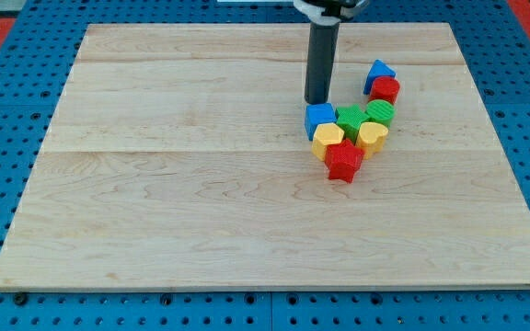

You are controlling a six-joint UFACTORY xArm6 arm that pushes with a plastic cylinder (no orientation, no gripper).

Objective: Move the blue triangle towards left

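Note:
The blue triangle sits at the upper right of the wooden board, at the top end of a cluster of blocks, touching a red block just below it. My tip is to the left of and slightly below the triangle, apart from it, right above a blue cube. The dark rod rises from the tip to the view's top.
The cluster curves down from the triangle: red block, green round block, green star block, yellow heart, yellow block, red star block. Blue pegboard surrounds the board.

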